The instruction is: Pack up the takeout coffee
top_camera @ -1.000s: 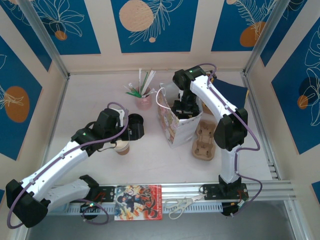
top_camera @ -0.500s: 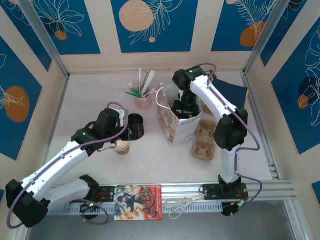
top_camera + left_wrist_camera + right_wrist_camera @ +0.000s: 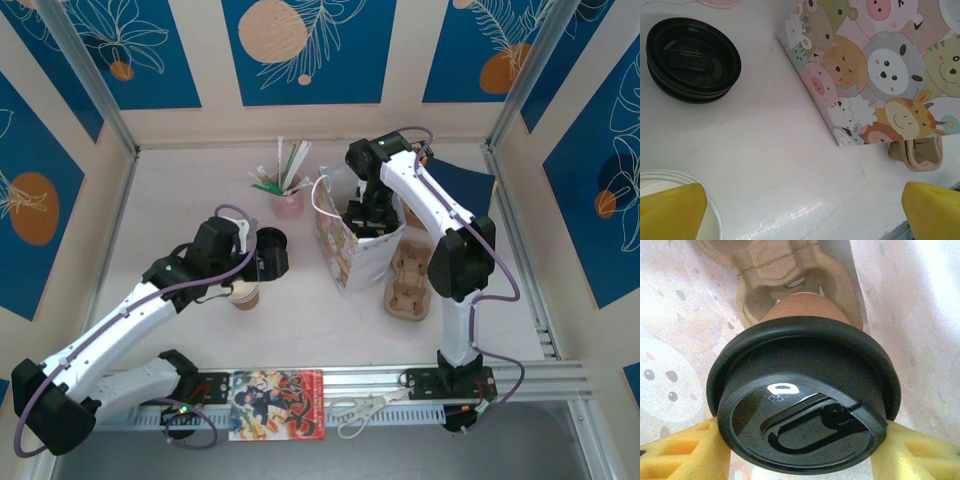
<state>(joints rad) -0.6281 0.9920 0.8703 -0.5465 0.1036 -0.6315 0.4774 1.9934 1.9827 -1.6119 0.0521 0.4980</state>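
Fingers (image 3: 680,452) of right hand (image 3: 800,452) clamp lidded cup (image 3: 805,405) inside bag (image 3: 670,340); left hand (image 3: 800,207) hovers spread wide.

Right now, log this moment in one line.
right tool: gripping lidded coffee cup inside animal-print bag | left tool: open, by unlidded paper cup

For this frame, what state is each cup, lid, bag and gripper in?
paper bag: upright, mouth open
lidded cup: inside the bag, gripped at its lid
right gripper: shut on the lidded cup
unlidded cup: upright on the table, no lid
black lids: stacked, loose on the table
left gripper: open, empty, one finger over the unlidded cup
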